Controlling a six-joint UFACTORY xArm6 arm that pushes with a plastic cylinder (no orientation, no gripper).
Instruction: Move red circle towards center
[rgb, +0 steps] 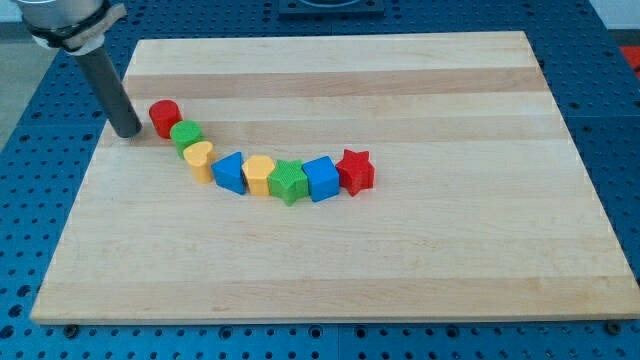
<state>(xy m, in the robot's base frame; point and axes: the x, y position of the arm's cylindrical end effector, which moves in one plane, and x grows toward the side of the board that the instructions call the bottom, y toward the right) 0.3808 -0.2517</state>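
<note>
A pale wooden worktop (400, 250) lies on a blue perforated surface (40, 130), whose far edges are cut off by the frame. A dark rod comes down from the view's top left; its upper part is cropped. My tip (128, 133) rests near the worktop's left edge, just left of the red circle (164, 117), with a narrow gap between them.

The rod carries no gripper, so nothing opens or closes.

From the red circle a curved chain of blocks runs rightward, each touching or nearly touching the next: a green block (186, 135), shape unclear, a yellow heart (200, 159), a blue block (230, 172), a second yellow block (259, 174), a green star (288, 182), a blue cube (322, 178) and a red star (355, 170).
</note>
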